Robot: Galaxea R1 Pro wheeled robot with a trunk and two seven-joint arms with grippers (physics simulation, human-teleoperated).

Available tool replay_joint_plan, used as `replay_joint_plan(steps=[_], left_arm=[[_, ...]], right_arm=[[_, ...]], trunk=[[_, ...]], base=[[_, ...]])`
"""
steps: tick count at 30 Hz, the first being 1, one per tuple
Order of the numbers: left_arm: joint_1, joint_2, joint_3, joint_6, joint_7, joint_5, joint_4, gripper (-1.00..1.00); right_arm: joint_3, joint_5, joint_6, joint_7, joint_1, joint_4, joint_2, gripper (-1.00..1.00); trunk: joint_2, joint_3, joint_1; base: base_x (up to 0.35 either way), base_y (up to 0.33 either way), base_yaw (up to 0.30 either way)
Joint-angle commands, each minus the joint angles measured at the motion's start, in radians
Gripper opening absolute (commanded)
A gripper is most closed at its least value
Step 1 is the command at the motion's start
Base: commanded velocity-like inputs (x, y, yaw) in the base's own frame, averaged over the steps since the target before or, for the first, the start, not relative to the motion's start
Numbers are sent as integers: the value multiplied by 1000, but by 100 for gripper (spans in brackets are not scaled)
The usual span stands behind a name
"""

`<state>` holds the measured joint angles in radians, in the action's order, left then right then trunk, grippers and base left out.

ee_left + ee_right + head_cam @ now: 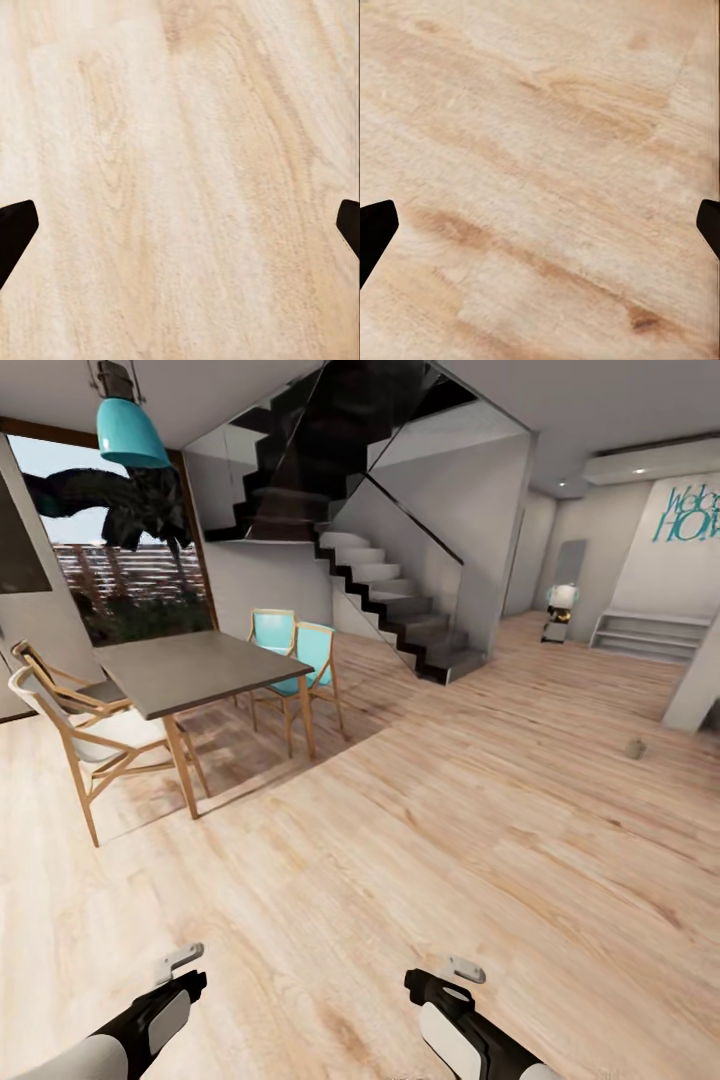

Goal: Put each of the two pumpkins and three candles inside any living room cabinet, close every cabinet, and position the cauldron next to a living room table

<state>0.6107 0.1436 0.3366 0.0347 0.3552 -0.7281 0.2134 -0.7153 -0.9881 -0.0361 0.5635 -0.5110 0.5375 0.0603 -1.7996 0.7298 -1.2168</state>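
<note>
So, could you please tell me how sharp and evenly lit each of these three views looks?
Head view: wide-angle stretch toward the edges, a soft shadow under the dining table, and the small object on the floor too blurry to identify. Left wrist view: evenly lit floorboards, slightly soft. Right wrist view: similar, grain a little smeared, no glare.

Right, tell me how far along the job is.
Nothing looks done yet. Both sets of jaws are open and empty over bare wood floor, the left gripper and right gripper alike. One small grey-tan object, possibly a candle, sits on the floor to the right. The robot faces a dining table and staircase. All the collecting, the cabinets and the cauldron remain.
</note>
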Motion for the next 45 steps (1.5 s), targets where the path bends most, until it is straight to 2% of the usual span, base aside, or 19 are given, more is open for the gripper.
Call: replay_joint_plan(steps=[1,32,45], left_arm=[[0,1,9,4,7,-7,3,100],[0,1,9,3,7,-7,3,100],[0,1,9,4,7,-7,3,100]], right_arm=[[-6,-3,-4,7,-1,1,-2,100],[-3,-3,-4,7,-1,1,-1,100],[-3,-3,-4,7,-1,1,0,100]], trunk=[[0,1,0],[0,14,0],[0,19,0]], base=[[0,0,-278],[0,0,-278],[84,0,-278]])
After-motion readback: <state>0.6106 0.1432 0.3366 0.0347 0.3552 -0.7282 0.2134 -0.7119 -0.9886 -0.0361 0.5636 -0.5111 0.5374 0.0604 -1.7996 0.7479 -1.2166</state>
